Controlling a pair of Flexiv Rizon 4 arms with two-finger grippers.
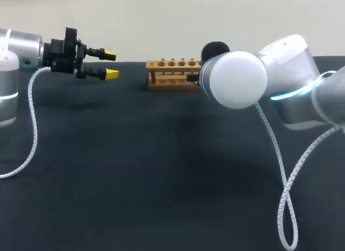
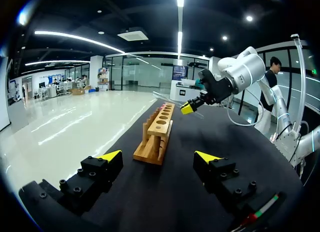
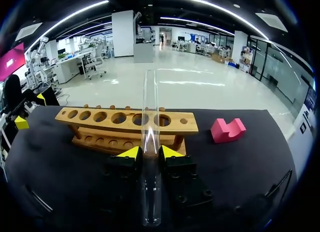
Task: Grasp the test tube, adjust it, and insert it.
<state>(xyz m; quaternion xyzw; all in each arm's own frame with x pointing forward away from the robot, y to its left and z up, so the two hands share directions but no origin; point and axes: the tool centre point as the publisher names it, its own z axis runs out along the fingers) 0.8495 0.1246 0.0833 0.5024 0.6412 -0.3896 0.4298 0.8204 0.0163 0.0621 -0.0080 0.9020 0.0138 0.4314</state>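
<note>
A clear glass test tube [image 3: 150,102] lies along my right gripper [image 3: 149,152], whose yellow-tipped fingers are shut on it from both sides. The tube's far end points at the wooden rack [image 3: 125,124] with its row of holes, just ahead of the fingers. In the left wrist view my right gripper [image 2: 188,107] hovers over the far end of the rack [image 2: 159,129], with the tube [image 2: 167,98] showing only faintly. My left gripper [image 1: 110,65] hangs open and empty above the table, left of the rack [image 1: 172,73]. In the head view my right arm's wrist [image 1: 237,78] hides its gripper.
A pink notched block [image 3: 227,130] sits on the black table [image 1: 161,170] beside the rack's end. White coiled cables [image 1: 283,186] hang from both arms over the table. My left gripper [image 3: 22,122] shows off to the side past the rack's other end.
</note>
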